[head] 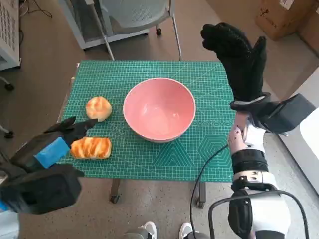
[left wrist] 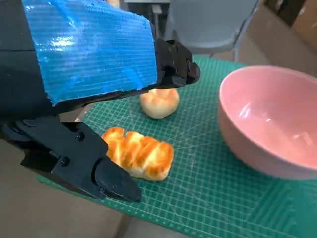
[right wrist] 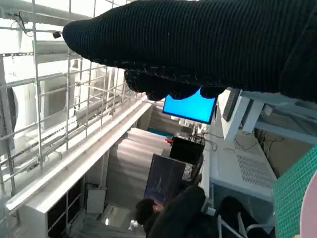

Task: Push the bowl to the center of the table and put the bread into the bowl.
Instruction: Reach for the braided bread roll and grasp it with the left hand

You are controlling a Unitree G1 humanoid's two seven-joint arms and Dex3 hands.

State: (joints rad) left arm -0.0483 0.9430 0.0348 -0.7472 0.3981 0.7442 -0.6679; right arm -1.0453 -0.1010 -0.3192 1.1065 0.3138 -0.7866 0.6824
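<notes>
The left hand (head: 52, 149), blue tape across its back, hovers at the near left corner of the worktop (head: 209, 154) with its fingers (left wrist: 106, 178) spread and empty around the near end of the long ridged bread (head: 90, 148), not touching it. A round bun (head: 98, 108) lies just beyond that loaf, and the pink bowl (head: 159, 109) stands empty near the middle of the green mat. The gloved right hand (head: 239, 55) is raised above the far right corner, fingers extended, holding nothing.

1. Pink bowl (head: 159, 109) approx mid green mat (head: 149, 159).
2. Round bun (head: 98, 108) & long bread (head: 91, 148) to its left.
3. Left hand (head: 55, 144) beside long bread, holding nothing; right hand (head: 239, 55) raised, fingers extended.
</notes>
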